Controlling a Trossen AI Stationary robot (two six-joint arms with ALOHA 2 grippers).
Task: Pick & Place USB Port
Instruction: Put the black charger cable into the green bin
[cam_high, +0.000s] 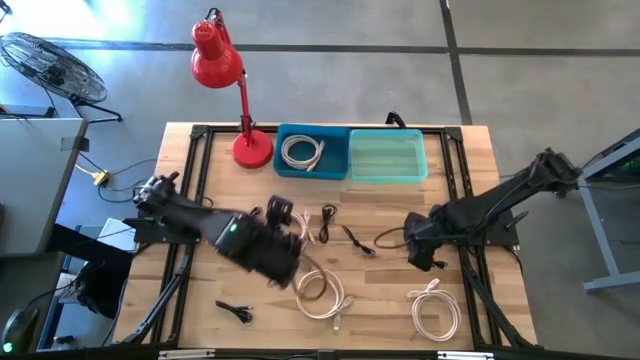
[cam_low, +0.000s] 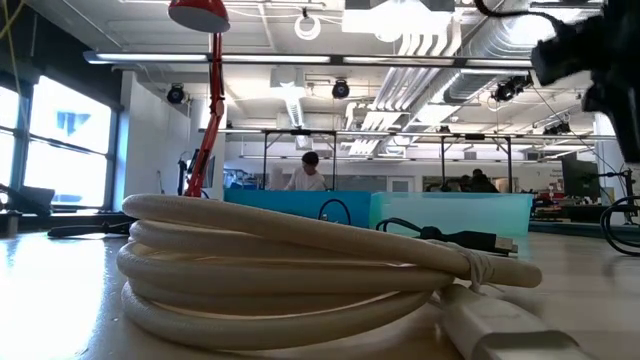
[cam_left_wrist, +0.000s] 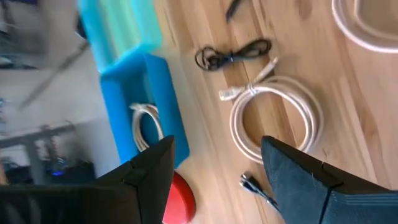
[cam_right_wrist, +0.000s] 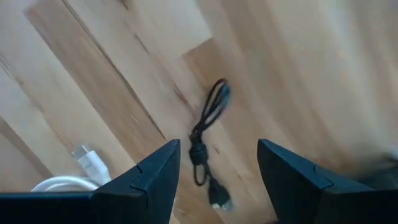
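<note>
Several coiled cables lie on the wooden table. A white coil (cam_high: 320, 290) sits near the middle and fills the low view's foreground (cam_low: 300, 270). Another white coil (cam_high: 435, 305) lies to the right near the front. Small black cables lie at the centre (cam_high: 355, 240) and near the front left (cam_high: 235, 310). My left gripper (cam_high: 283, 222) hovers open above the table; in its wrist view (cam_left_wrist: 214, 174) the white coil (cam_left_wrist: 273, 118) shows between the fingers. My right gripper (cam_high: 415, 250) hangs open over a black cable (cam_right_wrist: 205, 134), touching nothing.
A blue bin (cam_high: 310, 150) holding a white cable (cam_left_wrist: 144, 124) and a teal bin (cam_high: 388, 158) stand at the far edge. A red desk lamp (cam_high: 245, 140) stands left of them. Black frame rails run along the table's sides. A person shows in the room behind (cam_low: 308, 172).
</note>
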